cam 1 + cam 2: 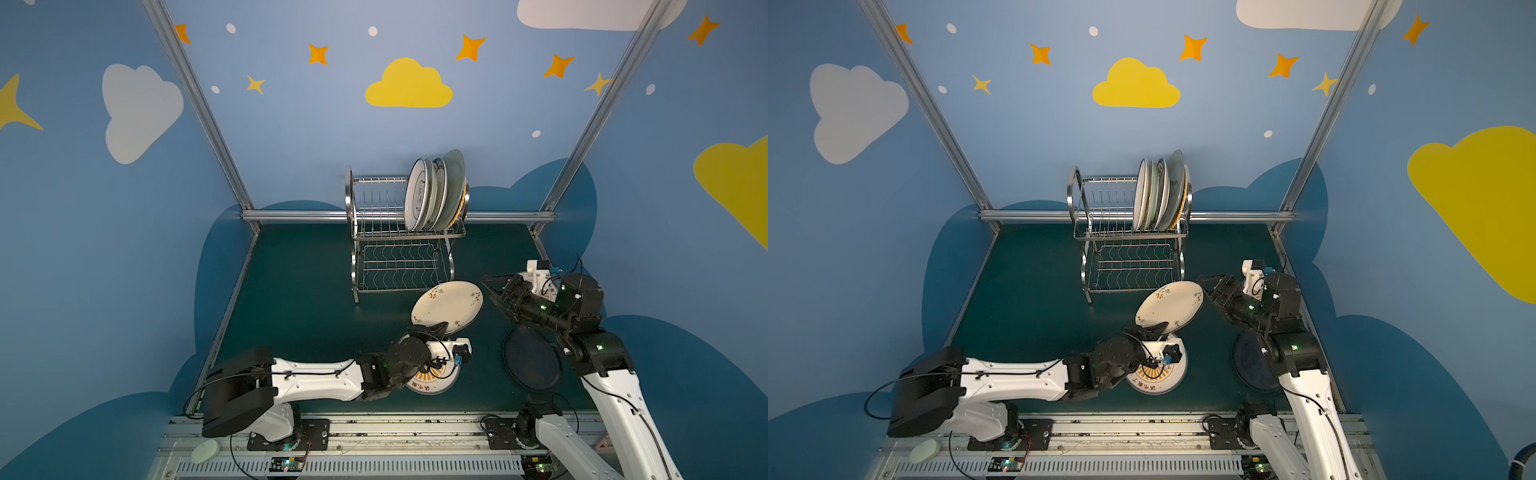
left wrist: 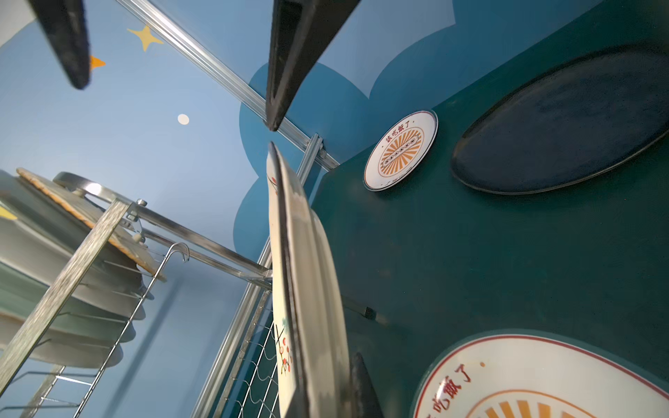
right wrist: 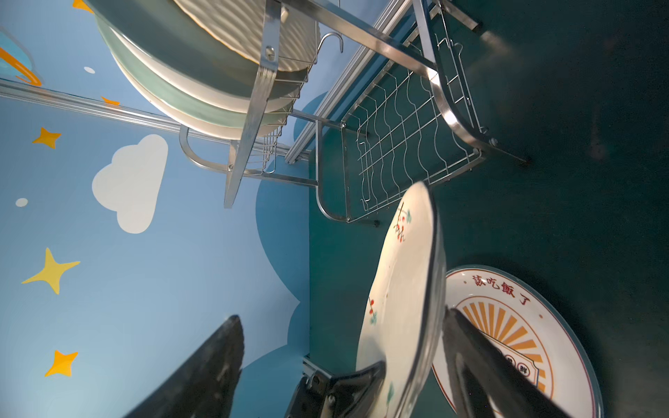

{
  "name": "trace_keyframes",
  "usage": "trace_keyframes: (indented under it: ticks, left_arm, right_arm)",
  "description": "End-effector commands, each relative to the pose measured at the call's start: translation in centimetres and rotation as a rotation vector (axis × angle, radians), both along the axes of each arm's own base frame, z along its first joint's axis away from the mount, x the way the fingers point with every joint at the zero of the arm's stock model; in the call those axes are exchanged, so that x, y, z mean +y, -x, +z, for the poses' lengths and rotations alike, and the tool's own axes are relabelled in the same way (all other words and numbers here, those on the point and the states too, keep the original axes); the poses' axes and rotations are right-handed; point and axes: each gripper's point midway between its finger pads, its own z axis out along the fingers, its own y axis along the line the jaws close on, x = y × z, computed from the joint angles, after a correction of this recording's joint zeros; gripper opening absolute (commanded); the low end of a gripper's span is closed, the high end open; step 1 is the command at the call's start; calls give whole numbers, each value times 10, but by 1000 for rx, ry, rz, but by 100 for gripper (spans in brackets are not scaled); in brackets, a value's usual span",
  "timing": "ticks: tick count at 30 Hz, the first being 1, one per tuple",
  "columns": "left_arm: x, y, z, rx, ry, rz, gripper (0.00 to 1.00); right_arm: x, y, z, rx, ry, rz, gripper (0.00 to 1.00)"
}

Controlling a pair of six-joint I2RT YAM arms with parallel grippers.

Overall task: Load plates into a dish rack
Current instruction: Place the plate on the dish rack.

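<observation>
One cream sprigged plate (image 1: 449,301) hangs tilted right of the tabletop's (image 1: 299,299) middle, left gripper (image 1: 433,329) clamped on its near rim, right gripper (image 1: 489,289) spread apart beside it.

The dark green desk (image 1: 299,299) carried the dish rack (image 1: 399,266), which stood on its feet at the far middle, close to the back rail. A dark navy plate (image 1: 530,359) lay flat toward the near right. A sunburst plate (image 1: 436,384) lay flat at the near middle, partly covered from above. A second sunburst plate (image 2: 400,150) lay flat beyond the navy one.
</observation>
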Motion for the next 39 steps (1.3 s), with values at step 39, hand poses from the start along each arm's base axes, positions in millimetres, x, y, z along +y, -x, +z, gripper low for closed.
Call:
trace_keyframes:
  ticks: [39]
  left_arm:
    - [163, -40, 304, 429, 1097, 267, 4]
  right_arm:
    - [84, 22, 9, -713, 272, 334, 91]
